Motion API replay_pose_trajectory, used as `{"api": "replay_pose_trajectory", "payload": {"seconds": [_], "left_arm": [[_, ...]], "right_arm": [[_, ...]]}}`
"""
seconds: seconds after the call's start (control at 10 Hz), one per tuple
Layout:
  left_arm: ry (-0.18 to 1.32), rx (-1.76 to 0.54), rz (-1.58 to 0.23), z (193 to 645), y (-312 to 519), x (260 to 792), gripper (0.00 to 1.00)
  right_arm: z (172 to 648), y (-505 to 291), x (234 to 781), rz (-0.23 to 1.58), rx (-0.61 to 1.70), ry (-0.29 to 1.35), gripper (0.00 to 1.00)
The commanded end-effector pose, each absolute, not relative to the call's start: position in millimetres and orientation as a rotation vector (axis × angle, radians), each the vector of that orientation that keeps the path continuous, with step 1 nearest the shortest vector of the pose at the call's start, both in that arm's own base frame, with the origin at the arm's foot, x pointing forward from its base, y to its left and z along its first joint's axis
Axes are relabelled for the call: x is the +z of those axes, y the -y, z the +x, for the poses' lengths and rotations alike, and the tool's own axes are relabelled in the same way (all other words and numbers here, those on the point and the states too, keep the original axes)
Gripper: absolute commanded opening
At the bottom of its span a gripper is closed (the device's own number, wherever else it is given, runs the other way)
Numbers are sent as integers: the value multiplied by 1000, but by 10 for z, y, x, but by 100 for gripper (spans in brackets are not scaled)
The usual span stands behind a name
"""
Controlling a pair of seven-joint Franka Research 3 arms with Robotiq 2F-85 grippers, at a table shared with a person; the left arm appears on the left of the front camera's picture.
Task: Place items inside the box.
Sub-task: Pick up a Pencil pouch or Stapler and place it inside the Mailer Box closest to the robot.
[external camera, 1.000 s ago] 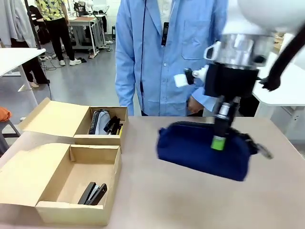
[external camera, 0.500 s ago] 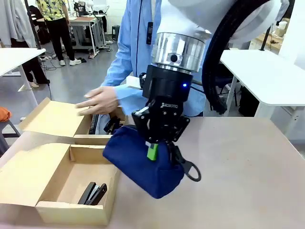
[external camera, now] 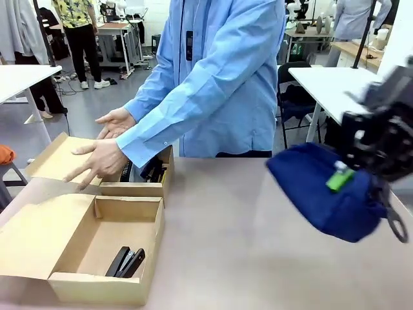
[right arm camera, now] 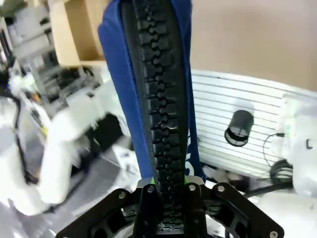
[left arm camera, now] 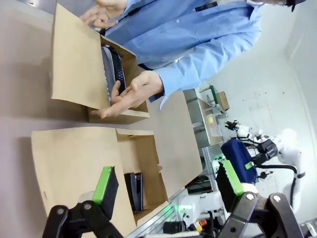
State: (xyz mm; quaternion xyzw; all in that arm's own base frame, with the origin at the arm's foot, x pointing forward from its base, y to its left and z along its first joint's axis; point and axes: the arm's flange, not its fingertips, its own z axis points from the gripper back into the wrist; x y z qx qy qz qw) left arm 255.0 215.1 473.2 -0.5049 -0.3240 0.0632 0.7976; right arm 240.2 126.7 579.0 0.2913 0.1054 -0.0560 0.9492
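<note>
My right gripper [external camera: 340, 175] is shut on the navy blue zip pencil pouch [external camera: 326, 194] and holds it in the air above the table's right side. In the right wrist view the pouch's black zip [right arm camera: 159, 99] runs up from between the closed fingers of the right gripper [right arm camera: 166, 191]. The near open cardboard box [external camera: 106, 287] at the front left holds a black stapler [external camera: 126, 261]. My left gripper [left arm camera: 167, 186] hangs open with nothing between its fingers, off to the side and pointing nearly level toward the boxes. The left wrist view also shows the pouch [left arm camera: 238, 154] farther off.
A second open cardboard box [external camera: 139, 188] stands behind the first with dark items [external camera: 151, 169] inside. A person in a blue coat leans over it, with one hand [external camera: 100, 160] on its flap and the other hand [external camera: 116, 121] above. The table's middle [external camera: 232, 239] is bare.
My right arm carried the pouch left toward the boxes, then swung it far to the right and higher. The person's hands came down onto the rear box's flap.
</note>
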Motion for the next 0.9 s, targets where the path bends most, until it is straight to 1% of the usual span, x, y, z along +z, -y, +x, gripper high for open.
{"api": "replay_pose_trajectory", "payload": {"seconds": [0.0, 0.1, 0.2, 0.3, 0.7, 0.8], "left_arm": [[717, 120, -1096, 2548, -2134, 4735, 100], [717, 120, -1096, 2548, -2134, 4735, 100], [717, 120, -1096, 2548, -2134, 4735, 100], [717, 120, -1096, 2548, -2134, 4735, 100], [717, 120, -1096, 2548, -2134, 4735, 100], [717, 120, -1096, 2548, -2134, 4735, 100]], "right_arm": [[2228, -1094, 5621, 691, -318, -183, 8], [2226, -1031, 5551, 711, -371, -173, 8], [2255, -1070, 5527, 668, -338, -177, 8], [2269, -913, 5594, 651, -299, -183, 8], [2247, -911, 5533, 642, -326, -182, 8], [2262, -1050, 5564, 614, -253, -175, 8]]}}
